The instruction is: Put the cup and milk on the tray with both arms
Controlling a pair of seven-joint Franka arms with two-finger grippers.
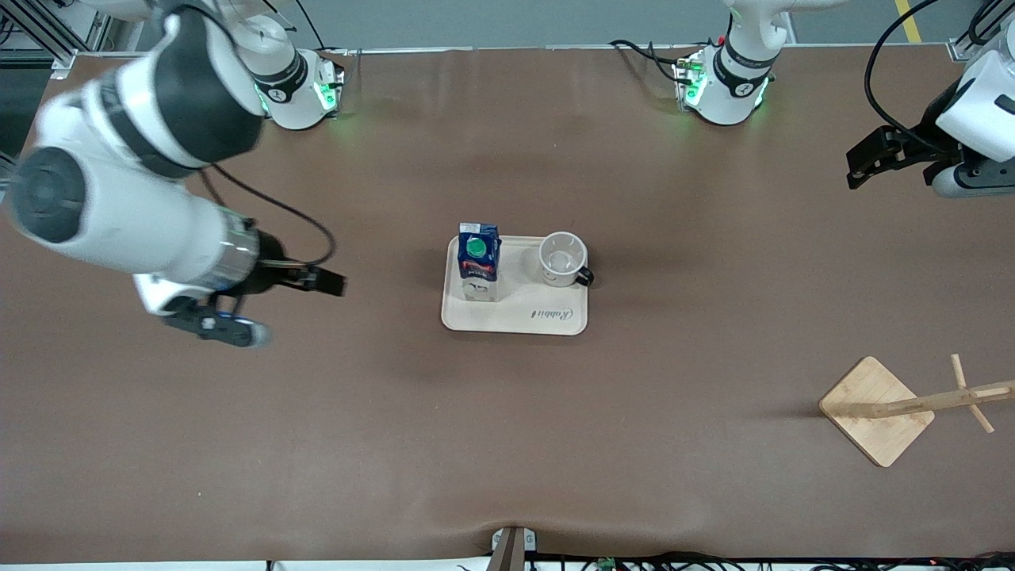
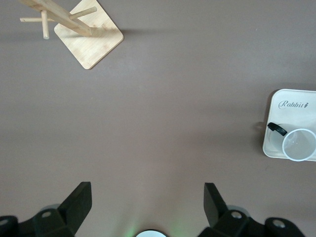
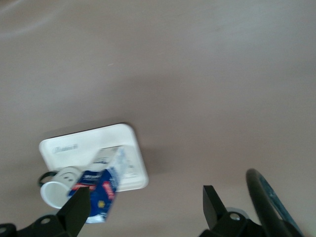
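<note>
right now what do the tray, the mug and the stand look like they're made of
The tray looks like matte cream plastic or melamine, with smooth rounded corners and printed script. The mug seems glossy white enamel or ceramic with a black handle. The stand is pale wood, likely bamboo, with visible grain.

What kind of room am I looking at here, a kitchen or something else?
Likely a robotics lab, not a kitchen: two arms bolted to a brown-covered table, loose cables along its edges, and only a tray with milk and cup.
</note>
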